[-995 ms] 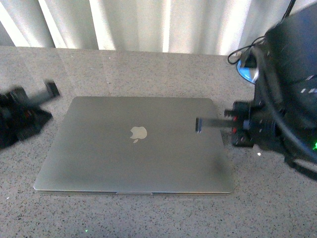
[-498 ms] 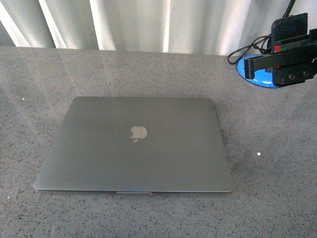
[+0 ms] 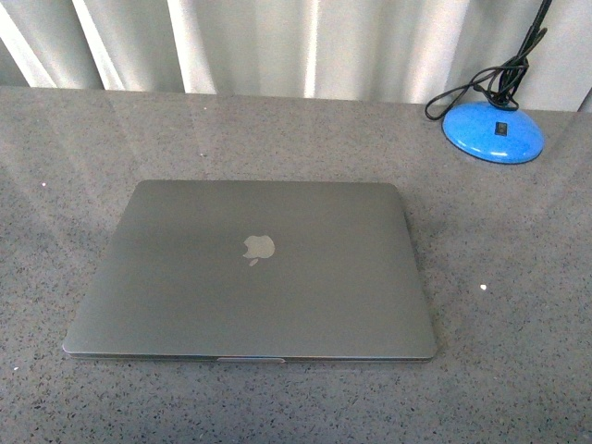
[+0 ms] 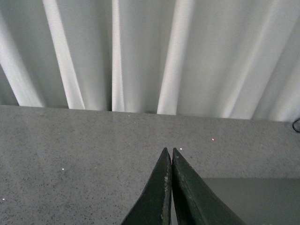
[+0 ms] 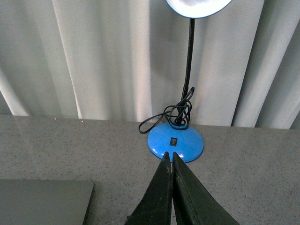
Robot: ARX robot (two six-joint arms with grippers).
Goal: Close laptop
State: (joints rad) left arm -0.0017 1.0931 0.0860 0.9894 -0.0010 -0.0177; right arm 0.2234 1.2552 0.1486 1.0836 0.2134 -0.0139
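laptop [image 3: 250,268]: flat on the desk [image 3: 518,370], lid down
lamp base [image 3: 493,132]: behind the laptop, off to its right, well apart
cord [image 3: 481,88]: on the lamp base
curtain [image 3: 277,46]: behind the laptop, beyond the desk edge

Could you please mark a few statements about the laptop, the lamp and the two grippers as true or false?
1. The laptop lies shut with its logo up. True.
2. The left gripper holds the laptop's lid. False: it is shut on nothing, above the table.
3. The blue lamp base stands on the laptop. False: it stands apart, on the table.
4. The right gripper is shut. True.
5. A black cord loops by the lamp base. True.
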